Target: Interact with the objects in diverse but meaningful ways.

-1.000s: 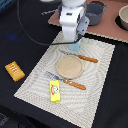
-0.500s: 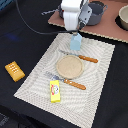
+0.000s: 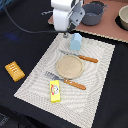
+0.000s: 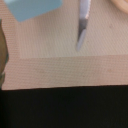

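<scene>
The pale blue carton [image 3: 76, 41] stands upright at the far edge of the striped placemat [image 3: 97, 92]. My gripper [image 3: 65, 33] hangs just beside it, toward the exterior view's left, with nothing between the fingers and apparently open. In the wrist view only a corner of the carton [image 4: 35, 7] shows, off to one side. The yellow butter block [image 3: 55, 91] lies on the near part of the mat. An orange-yellow bread loaf [image 3: 14, 71] rests on the black cloth at the exterior view's left. The grey two-handled pot [image 3: 93, 13] sits behind on a brown board.
A round tan plate [image 3: 69, 66] lies mid-mat between a wooden-handled knife [image 3: 80, 57] and a fork [image 3: 65, 81]. The knife blade [image 4: 82, 25] shows in the wrist view. A bowl [image 3: 123, 17] stands at the far right. A black cable crosses the cloth behind.
The gripper has drawn up and toward the exterior view's left, away from the blue carton, which now stands free on the mat.
</scene>
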